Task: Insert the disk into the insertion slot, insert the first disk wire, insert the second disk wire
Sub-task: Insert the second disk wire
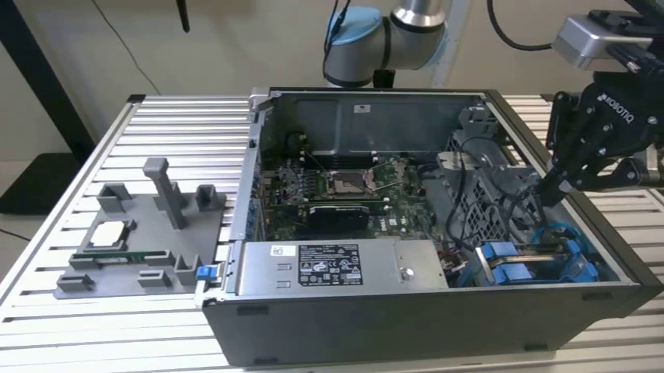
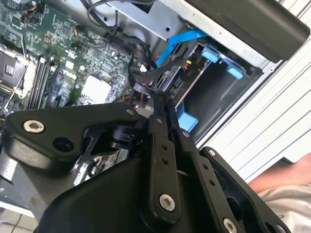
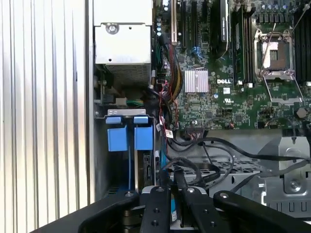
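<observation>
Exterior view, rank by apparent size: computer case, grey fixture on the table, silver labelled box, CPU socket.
1. computer case, clearly largest.
2-3. grey fixture and silver box: they look about alike, so no ranking between them.
4. CPU socket, smallest, though it also sits farther back in the case.

Case [image 1: 415, 326] on table [image 1: 104, 326]; fixture tray [image 1: 135, 249] at exterior view's left; insertion slot [image 1: 534, 264] inside case, exterior view's right.
</observation>
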Motion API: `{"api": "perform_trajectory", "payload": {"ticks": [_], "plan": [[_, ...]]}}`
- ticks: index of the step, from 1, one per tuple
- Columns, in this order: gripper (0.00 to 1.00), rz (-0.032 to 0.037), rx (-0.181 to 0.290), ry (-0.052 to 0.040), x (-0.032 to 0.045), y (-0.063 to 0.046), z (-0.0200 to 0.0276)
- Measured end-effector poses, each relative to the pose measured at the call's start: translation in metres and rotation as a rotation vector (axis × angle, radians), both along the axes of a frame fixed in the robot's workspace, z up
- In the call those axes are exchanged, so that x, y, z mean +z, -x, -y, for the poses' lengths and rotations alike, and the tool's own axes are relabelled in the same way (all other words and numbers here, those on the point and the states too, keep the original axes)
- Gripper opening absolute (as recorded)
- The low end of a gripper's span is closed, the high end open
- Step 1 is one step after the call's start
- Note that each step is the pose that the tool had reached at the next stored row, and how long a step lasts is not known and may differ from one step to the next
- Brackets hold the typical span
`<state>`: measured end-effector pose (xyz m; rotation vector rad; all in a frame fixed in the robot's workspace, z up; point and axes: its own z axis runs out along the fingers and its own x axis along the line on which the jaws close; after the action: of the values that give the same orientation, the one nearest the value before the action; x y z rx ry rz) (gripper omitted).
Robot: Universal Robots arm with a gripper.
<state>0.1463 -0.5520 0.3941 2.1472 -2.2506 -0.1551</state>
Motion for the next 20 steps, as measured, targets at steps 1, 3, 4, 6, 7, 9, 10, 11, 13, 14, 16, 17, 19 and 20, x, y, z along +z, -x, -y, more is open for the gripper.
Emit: {"api": "perform_trajectory", "payload": {"ticks": [1, 3, 4, 6, 7, 9, 10, 11, 13, 14, 16, 17, 19, 20], "plan": [[0.0, 0.0014, 0.0, -0.0001, 0.0005, 0.002, 0.0], [0.0, 0.0041, 0.0, -0.0002, 0.0014, 0.007, 0.0], [0.0, 0.0053, 0.0, -0.0002, 0.0019, 0.009, 0.0], [0.0, 0.0076, 0.0, 0.0, 0.0029, 0.014, 0.0], [0.0, 0.0088, 0.0, 0.0, 0.0034, 0.016, 0.0], [0.0, 0.0113, 0.0, 0.0, 0.0043, 0.02, 0.0], [0.0, 0.0127, 0.0, 0.0, 0.0046, 0.023, 0.0], [0.0, 0.014, 0.0, -0.0001, 0.0046, 0.025, 0.0], [0.0, 0.0167, 0.0, -0.0001, 0.0046, 0.028, 0.0], [0.0, 0.018, 0.0, -0.0001, 0.0046, 0.03, 0.0], [0.0, 0.0202, 0.0, -0.0001, 0.0046, 0.033, 0.0], [0.0, 0.0212, 0.0, -0.0001, 0.0045, 0.035, 0.0], [0.0, 0.0229, 0.0, -0.0002, 0.0045, 0.037, 0.0], [0.0, 0.0236, 0.0, -0.0001, 0.0045, 0.038, 0.0]]}}
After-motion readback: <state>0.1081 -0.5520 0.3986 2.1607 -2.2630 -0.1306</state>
